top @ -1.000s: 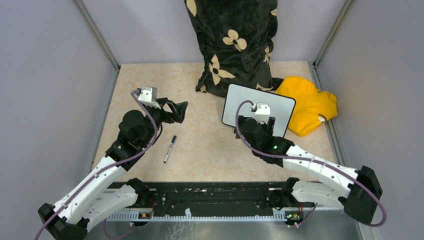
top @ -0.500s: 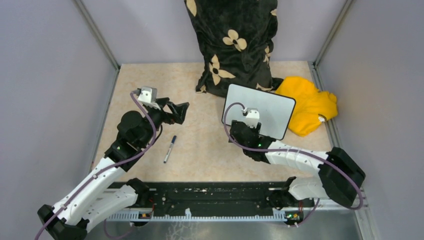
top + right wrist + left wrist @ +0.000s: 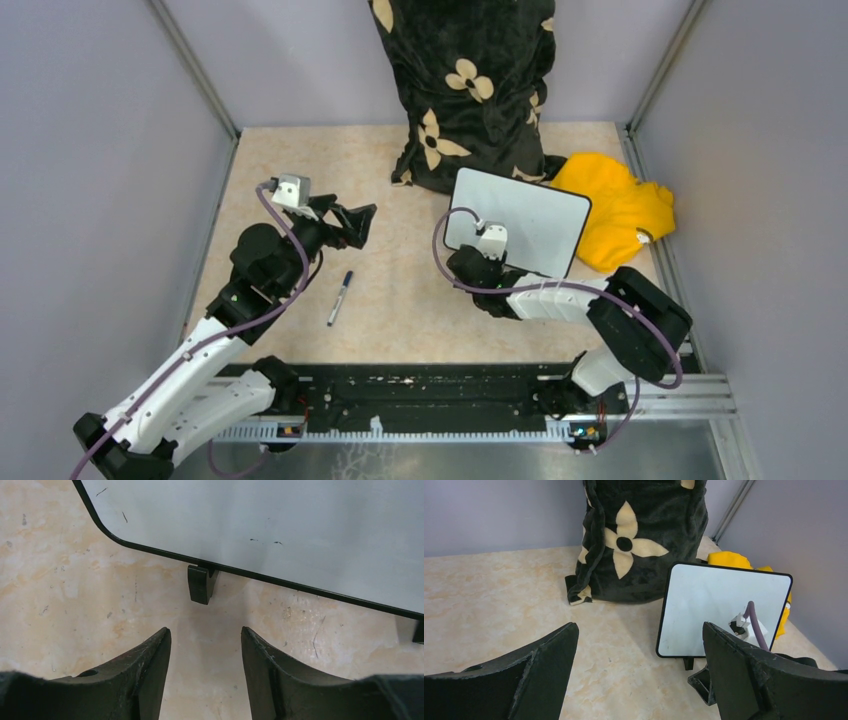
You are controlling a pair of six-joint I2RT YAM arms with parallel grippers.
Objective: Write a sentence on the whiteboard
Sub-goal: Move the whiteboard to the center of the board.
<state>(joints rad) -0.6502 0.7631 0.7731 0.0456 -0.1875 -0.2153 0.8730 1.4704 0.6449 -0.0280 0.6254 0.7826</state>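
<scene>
The whiteboard [image 3: 530, 220] [image 3: 719, 605] [image 3: 275, 520] stands tilted on small black feet at the right of the table. Its face is blank apart from a few dark specks; no sentence shows on it. My right gripper [image 3: 468, 262] [image 3: 205, 629] sits low in front of the board's lower left edge, facing one foot [image 3: 201, 584]. Its jaws are partly apart with nothing between them. My left gripper [image 3: 357, 224] [image 3: 639, 627] hovers wide open and empty at centre-left, pointing toward the board. A white marker with a dark blue cap lies on the table below it.
A black pillow with cream flowers [image 3: 465, 90] [image 3: 634, 540] leans on the back wall. A yellow cloth [image 3: 620, 210] [image 3: 736, 560] lies behind the board at the right. Grey walls close the table on three sides; a black rail [image 3: 420, 400] runs along the near edge.
My right arm has swung left along the board's lower edge and its jaws have narrowed. The left arm has barely moved and the marker lies where it was.
</scene>
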